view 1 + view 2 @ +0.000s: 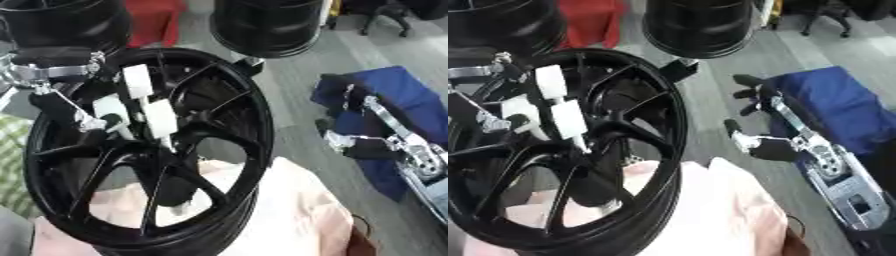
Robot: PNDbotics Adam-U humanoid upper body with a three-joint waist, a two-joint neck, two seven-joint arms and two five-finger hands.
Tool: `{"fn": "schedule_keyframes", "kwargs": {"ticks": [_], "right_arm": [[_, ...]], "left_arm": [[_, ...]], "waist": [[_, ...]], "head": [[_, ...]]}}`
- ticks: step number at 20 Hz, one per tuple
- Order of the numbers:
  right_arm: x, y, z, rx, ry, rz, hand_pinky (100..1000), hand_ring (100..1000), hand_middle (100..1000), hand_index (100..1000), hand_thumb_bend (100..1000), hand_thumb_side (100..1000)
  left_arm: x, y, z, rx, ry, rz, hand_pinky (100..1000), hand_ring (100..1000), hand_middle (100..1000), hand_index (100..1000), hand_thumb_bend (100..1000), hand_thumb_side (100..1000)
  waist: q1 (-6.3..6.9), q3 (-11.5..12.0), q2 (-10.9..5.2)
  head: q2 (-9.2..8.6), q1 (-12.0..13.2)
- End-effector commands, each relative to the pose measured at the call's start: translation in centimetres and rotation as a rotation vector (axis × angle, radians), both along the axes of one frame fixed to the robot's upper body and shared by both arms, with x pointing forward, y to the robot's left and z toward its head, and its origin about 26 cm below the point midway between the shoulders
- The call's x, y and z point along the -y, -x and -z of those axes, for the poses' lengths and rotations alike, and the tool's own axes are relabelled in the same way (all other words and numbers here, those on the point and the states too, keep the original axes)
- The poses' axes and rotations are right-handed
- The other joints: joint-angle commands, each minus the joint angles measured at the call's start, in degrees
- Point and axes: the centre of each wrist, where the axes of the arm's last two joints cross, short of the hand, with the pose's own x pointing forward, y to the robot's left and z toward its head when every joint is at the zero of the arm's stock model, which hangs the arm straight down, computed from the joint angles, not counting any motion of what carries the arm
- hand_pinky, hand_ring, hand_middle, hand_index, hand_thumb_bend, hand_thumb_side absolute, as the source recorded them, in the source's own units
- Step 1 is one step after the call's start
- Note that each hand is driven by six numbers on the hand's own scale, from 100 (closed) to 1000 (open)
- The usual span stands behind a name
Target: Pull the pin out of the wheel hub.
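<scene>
1. The left robot hand reaches into the black wheel hub, black fingers at the white block-headed pin near the centre; whether they clamp the pin I cannot tell.
2. The hub rests on pink cloth; a skewed pull might tip it.
3. The right robot hand hangs apart, fingers relaxed; the right eye view shows more of its forearm.

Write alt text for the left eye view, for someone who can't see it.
The robot's left hand, with black fingers, reaches into the middle of a black spoked wheel standing over pink cloth. Its right hand hangs open to the right, above blue fabric.
</scene>
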Motion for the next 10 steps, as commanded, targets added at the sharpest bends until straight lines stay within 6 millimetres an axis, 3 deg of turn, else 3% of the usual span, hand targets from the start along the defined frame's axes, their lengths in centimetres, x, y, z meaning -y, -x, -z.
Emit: {"fn": "schedule_keyframes", "kwargs": {"ticks": [1, 10], "right_arm": [[0.6, -0.1, -1.0, 0.021, 0.021, 0.001, 675, 859, 959, 962, 213, 258], [0.6, -0.1, -1.0, 0.021, 0.023, 0.001, 676, 859, 959, 962, 213, 258]], "left_arm": [[-0.4, 0.4, -2.6, 0.066, -0.073, 0.089, 415, 253, 301, 548, 100, 282], [-0.5, 0.9, -4.2, 0.103, -0.042, 0.089, 428, 260, 304, 551, 100, 278]], "waist": [[-0.02, 0.09, -1.21], [0.08, 0.17, -1.34]], "head": [[0.00, -0.04], [-0.11, -0.23]]}}
